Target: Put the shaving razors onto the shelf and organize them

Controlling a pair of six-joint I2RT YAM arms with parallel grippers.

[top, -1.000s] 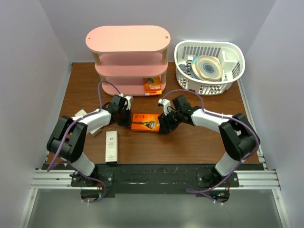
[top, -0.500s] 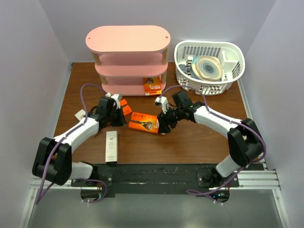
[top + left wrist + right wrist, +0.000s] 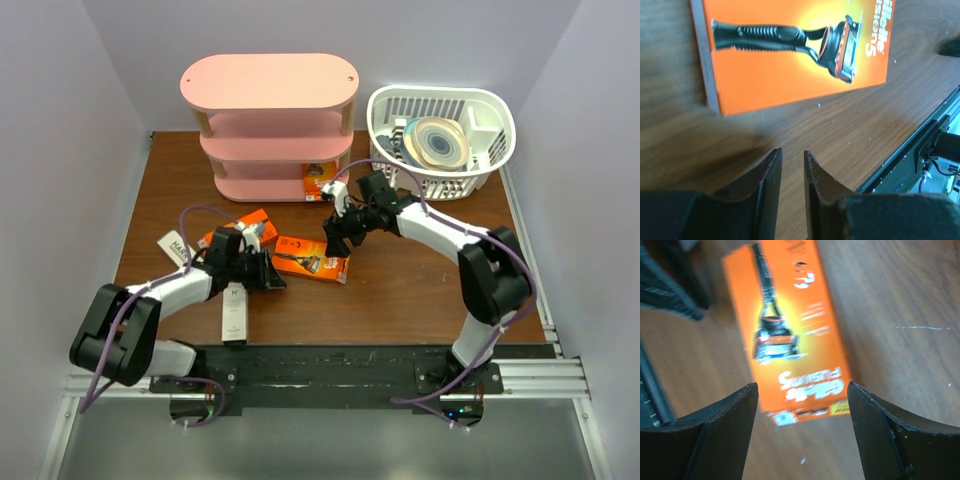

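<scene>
Overhead, one orange pack (image 3: 320, 180) noted on bottom tier of the shelf (image 3: 268, 120), right end; centre pack (image 3: 311, 258) flat on table (image 3: 420, 290) between left gripper (image 3: 270, 275) and right gripper (image 3: 331, 238). Left wrist: jaws narrowly parted, empty, near that pack. Right wrist: jaws wide, empty, over it.

White slatted plastic basket (image 3: 432, 185) sits at far right of brown wood-grain table (image 3: 400, 295). Inside: round tan plate (image 3: 440, 142) with concentric rings over darker round pieces, white boxy item (image 3: 482, 124) to its right. Pale lilac walls (image 3: 60, 150) on three sides. Aluminium rail (image 3: 560, 378) along near edge
</scene>
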